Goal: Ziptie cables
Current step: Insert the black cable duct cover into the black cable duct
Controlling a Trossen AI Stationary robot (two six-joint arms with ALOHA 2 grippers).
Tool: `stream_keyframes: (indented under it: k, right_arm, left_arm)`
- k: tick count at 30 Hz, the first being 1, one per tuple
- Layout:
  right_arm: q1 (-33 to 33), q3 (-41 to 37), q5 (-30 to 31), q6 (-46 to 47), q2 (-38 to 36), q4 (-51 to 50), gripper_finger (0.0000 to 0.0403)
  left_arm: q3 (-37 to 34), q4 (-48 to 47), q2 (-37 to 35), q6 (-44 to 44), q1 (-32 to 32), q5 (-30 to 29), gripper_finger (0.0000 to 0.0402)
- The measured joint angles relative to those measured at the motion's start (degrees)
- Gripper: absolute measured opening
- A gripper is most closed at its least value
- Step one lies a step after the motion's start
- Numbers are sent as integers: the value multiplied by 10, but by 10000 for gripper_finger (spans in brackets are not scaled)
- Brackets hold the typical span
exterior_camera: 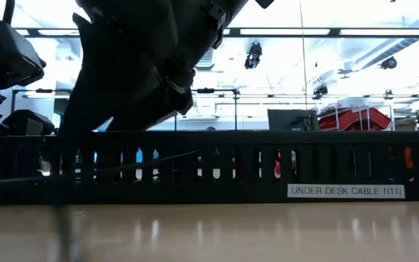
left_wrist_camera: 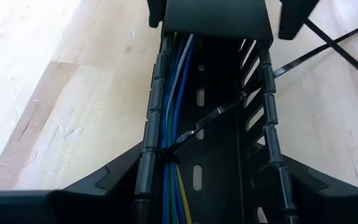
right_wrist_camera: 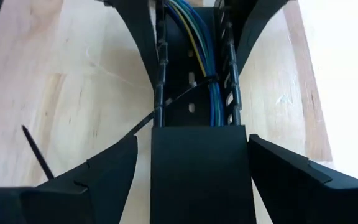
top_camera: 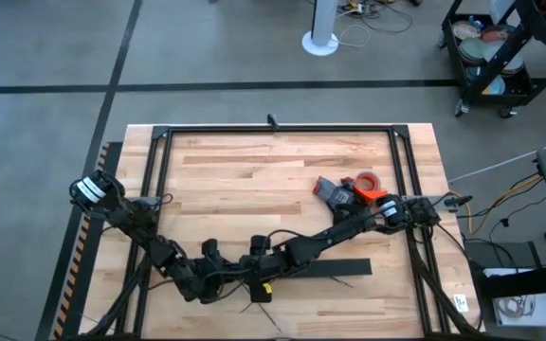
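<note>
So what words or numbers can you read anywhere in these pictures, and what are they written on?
"UNDER DESK CABLE 1(11)": on a white label stuck to the side of the long black comb-toothed plastic duct, seen in the low view.
A small white tag at the wooden table's edge in the high view is too small to read.
No other text is readable.

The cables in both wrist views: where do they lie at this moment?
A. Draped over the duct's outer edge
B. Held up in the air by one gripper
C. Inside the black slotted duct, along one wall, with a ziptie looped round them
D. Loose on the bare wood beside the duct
C: the cables run inside the duct along one wall, with a ziptie looped round them.
</note>
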Motion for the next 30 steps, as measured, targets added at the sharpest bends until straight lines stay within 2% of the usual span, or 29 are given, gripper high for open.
stream_keyframes:
  k: [7, 18, 23, 30]
  right_arm:
    - [-1, -1, 7, 2, 11, 9, 282]
    - [-6, -1, 6, 6, 12, 6, 219]
    - [-8, -2, -25, -3, 12, 13, 218]
    - [-8, -3, -31, 1, 12, 18, 219]
  left_arm:
    - [1, -8, 2, 9, 0, 3, 237]
    - [0, -10, 2, 13, -1, 7, 237]
    - [0, -12, 3, 6, -2, -3, 236]
    - [-1, -8, 3, 3, -3, -9, 237]
